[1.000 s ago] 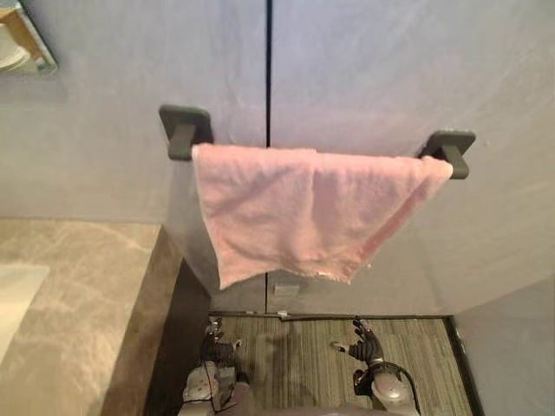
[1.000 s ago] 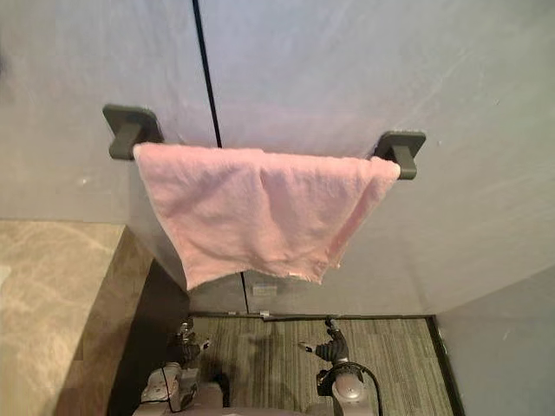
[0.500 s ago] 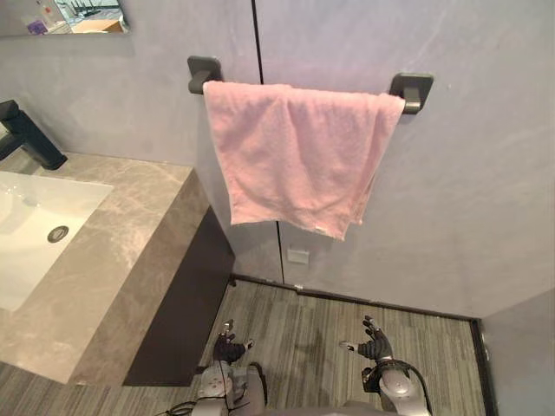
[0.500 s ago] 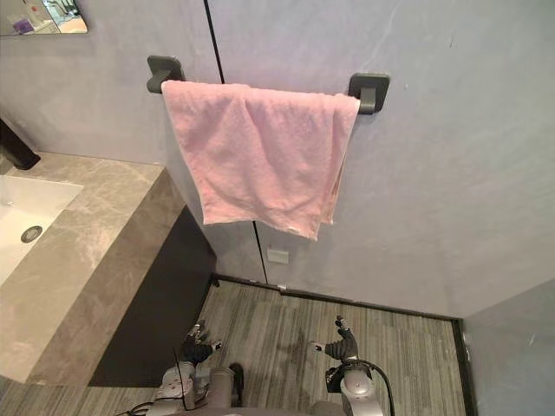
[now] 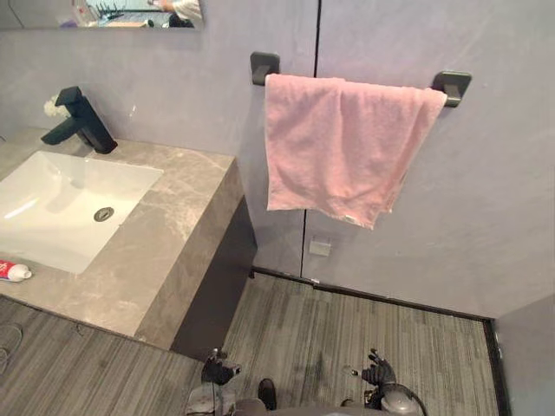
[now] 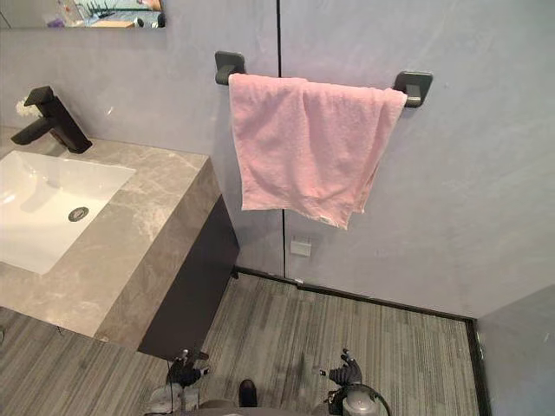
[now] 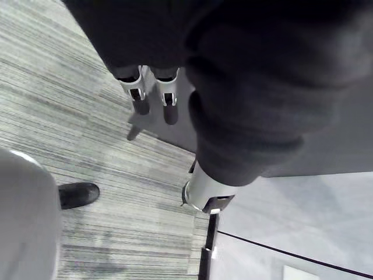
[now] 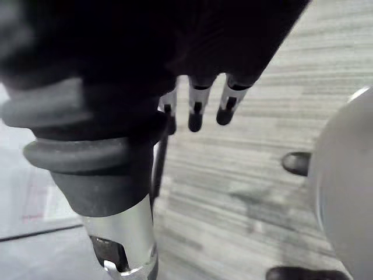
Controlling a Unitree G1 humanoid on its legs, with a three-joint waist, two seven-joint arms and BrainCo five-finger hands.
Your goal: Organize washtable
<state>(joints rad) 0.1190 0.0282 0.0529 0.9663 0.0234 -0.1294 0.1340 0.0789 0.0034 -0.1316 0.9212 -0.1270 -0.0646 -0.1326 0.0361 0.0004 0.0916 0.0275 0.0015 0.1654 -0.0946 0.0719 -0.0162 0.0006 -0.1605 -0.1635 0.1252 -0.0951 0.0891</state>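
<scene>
two hands sit low at the near edge over the grey striped floor (image 5: 425, 347), the left hand (image 5: 217, 371) and the right hand (image 5: 378, 373) well apart from each other. in the wrist views we see the left fingers (image 7: 140, 96) and the right fingers (image 8: 196, 114) straight and relaxed, so both hands are open with nothing in either.

the brown-grey stone counter (image 5: 169, 234) stands on the left against the far wall. a white sink (image 5: 61, 204) is set into it, with a drain (image 5: 104, 213) in the basin and a black faucet (image 5: 80, 121) on its far side. a small red and white tube (image 5: 13, 272) lies on the counter at the near left, just beside the sink's near edge.

to the right of the counter, a pink towel (image 5: 342, 143) hangs on the far wall between two dark brackets (image 5: 264, 67) (image 5: 453, 84). it is draped unevenly, bunched toward the right, and clear of the floor. a small white plate (image 5: 320, 248) sits on the wall below the towel. a mirror (image 5: 104, 12) runs along the wall above the faucet.
</scene>
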